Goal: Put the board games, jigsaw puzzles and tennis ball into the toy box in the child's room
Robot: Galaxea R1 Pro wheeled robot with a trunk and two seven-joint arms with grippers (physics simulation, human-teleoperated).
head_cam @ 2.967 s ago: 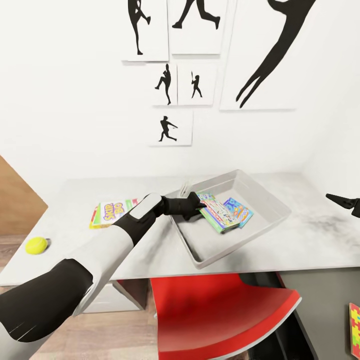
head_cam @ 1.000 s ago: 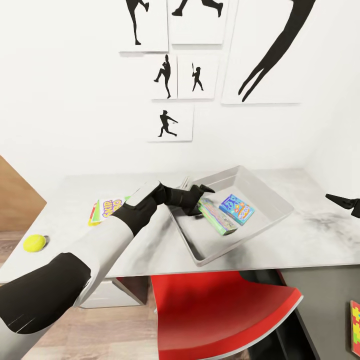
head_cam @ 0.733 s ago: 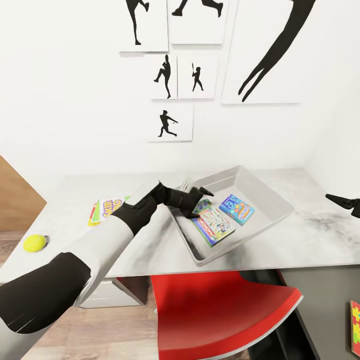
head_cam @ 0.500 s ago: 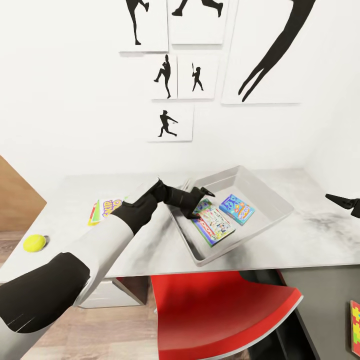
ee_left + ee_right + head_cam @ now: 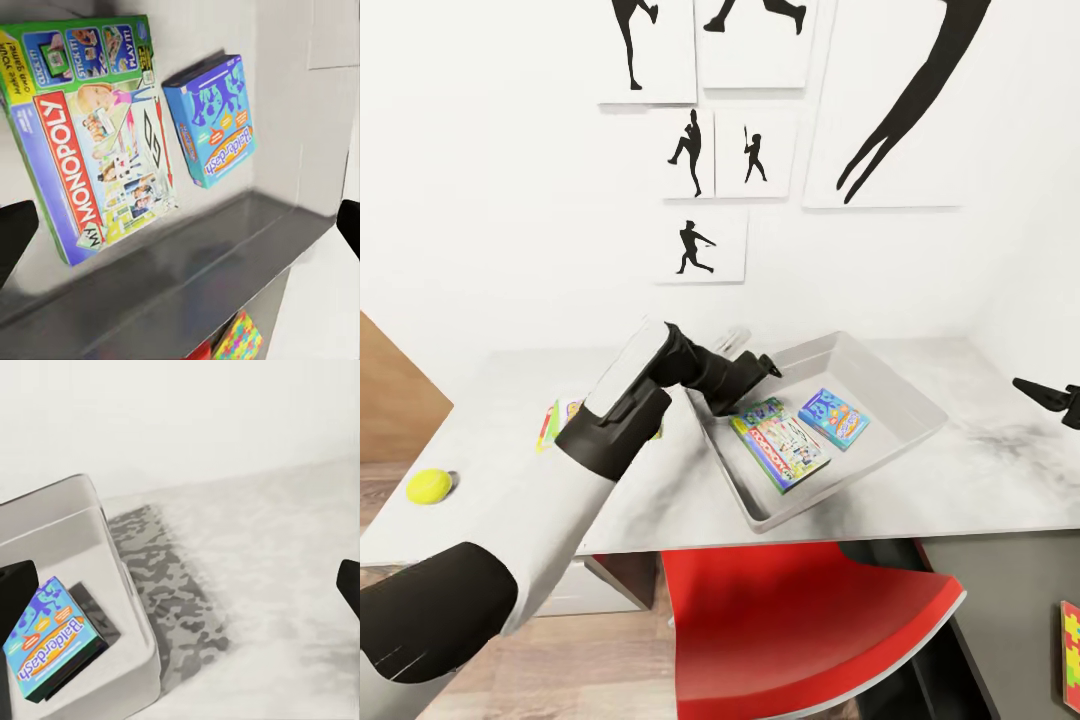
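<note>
The light grey toy box point(image 5: 905, 392) sits on the pale table point(image 5: 970, 480). Inside it, flat, lie the green-edged board game point(image 5: 780, 446) point(image 5: 97, 142) and the smaller blue board game point(image 5: 835, 418) point(image 5: 214, 116) point(image 5: 52, 645). My left gripper point(image 5: 748, 386) point(image 5: 180, 225) hovers open above the box's left wall, holding nothing. The yellow-orange board game point(image 5: 553, 421) lies on the table, mostly hidden behind my left forearm. Near the table's left end rests the tennis ball point(image 5: 430, 487). A jigsaw puzzle point(image 5: 1070, 645) shows at the lower right edge. My right gripper point(image 5: 1050, 398) point(image 5: 180, 577) hangs open over the table's right side.
A red chair point(image 5: 810, 620) stands tucked under the table's front edge, below the toy box. The white wall behind carries black silhouette posters point(image 5: 705, 245). A wooden panel point(image 5: 390, 400) rises at the far left.
The left gripper let go of the green-edged board game, which dropped from tilted to flat in the toy box. The gripper then rose and drew back to the left.
</note>
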